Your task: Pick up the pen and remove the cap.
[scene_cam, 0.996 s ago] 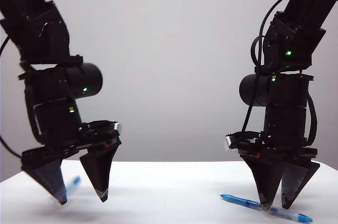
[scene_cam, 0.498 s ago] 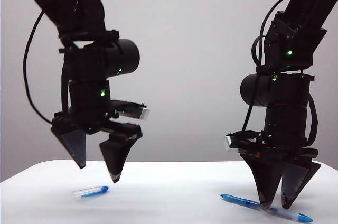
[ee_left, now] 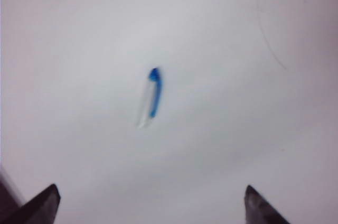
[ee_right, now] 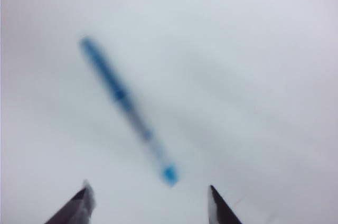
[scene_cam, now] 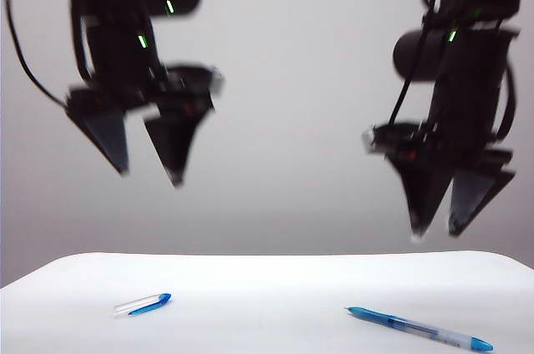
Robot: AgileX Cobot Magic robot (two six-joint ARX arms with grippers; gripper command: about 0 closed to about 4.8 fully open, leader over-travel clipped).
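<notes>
Above table (scene_cam: pixel 267 270): left end effector (scene_cam: pixel 148 172), right end effector (scene_cam: pixel 436 233) agape, empty; pen (scene_cam: pixel 420 330), cap (scene_cam: pixel 143 305) apart

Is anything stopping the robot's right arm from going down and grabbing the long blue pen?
Probably not. The slim clear-and-blue pen lies alone on the white table, uncapped; the short clear cap with the blue clip is far off. The right gripper hangs open above it; the left gripper is high, away.

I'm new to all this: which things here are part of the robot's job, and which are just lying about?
Part of the job:
- pen, lying uncapped on the table
- cap, lying apart from it
- left gripper and right gripper, both raised, empty

Just there:
- white table
</notes>
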